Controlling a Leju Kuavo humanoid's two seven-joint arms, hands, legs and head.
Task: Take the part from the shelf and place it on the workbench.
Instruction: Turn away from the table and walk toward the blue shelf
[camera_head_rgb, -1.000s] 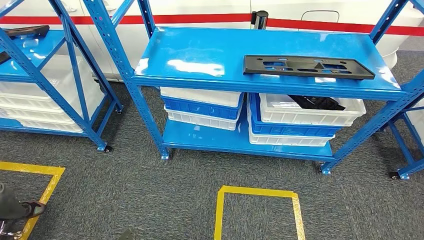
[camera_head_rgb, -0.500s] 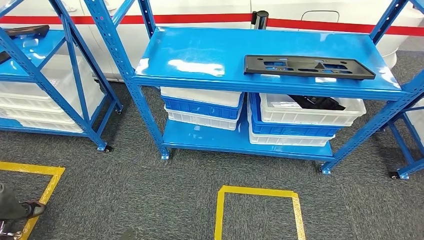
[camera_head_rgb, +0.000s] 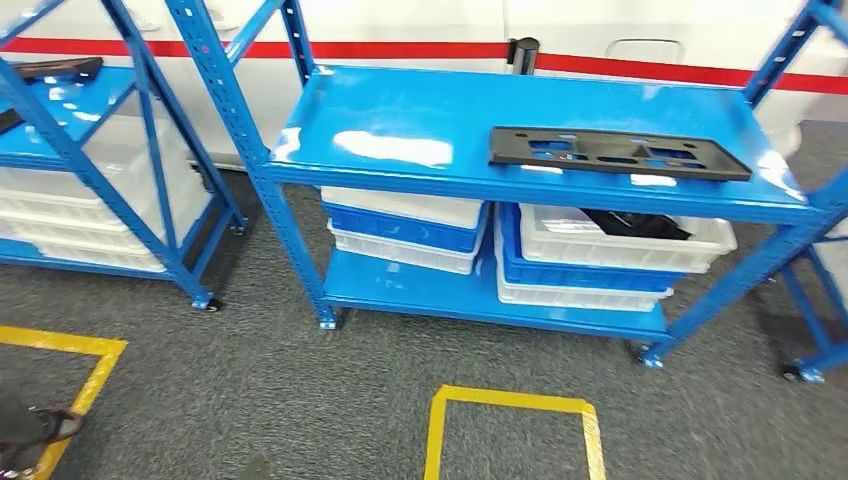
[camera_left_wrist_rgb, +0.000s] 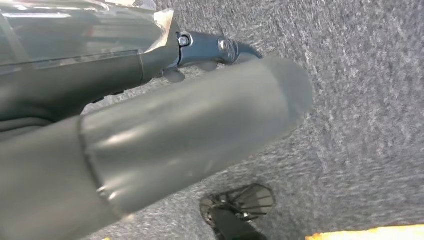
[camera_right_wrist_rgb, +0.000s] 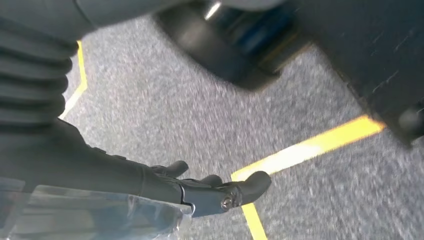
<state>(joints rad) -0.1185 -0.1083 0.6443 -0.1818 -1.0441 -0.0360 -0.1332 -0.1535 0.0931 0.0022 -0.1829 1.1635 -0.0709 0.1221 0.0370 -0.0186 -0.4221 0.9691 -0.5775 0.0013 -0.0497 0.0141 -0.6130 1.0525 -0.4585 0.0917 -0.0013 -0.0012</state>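
Observation:
The part (camera_head_rgb: 620, 152) is a long flat black plate with cut-outs. It lies on the right half of the top board of the blue shelf (camera_head_rgb: 420, 120) ahead of me in the head view. My left hand (camera_left_wrist_rgb: 165, 140) hangs over the grey carpet, thumb and dark fingers (camera_left_wrist_rgb: 215, 47) stretched out, with nothing in it. My right hand (camera_right_wrist_rgb: 125, 175) also hangs above the carpet near a yellow line, its fingers (camera_right_wrist_rgb: 225, 192) extended and holding nothing. Both hands are far from the part.
White and blue bins (camera_head_rgb: 590, 255) stand stacked on the lower board, one holding black pieces (camera_head_rgb: 635, 222). A second blue shelf (camera_head_rgb: 60, 120) stands at the left with another black part (camera_head_rgb: 55, 68). A yellow tape square (camera_head_rgb: 510, 430) marks the carpet. A person's shoe (camera_head_rgb: 40, 425) is at lower left.
The whole head picture has shifted and tilted a little, so the camera has moved. The part and the shelves stay where they were.

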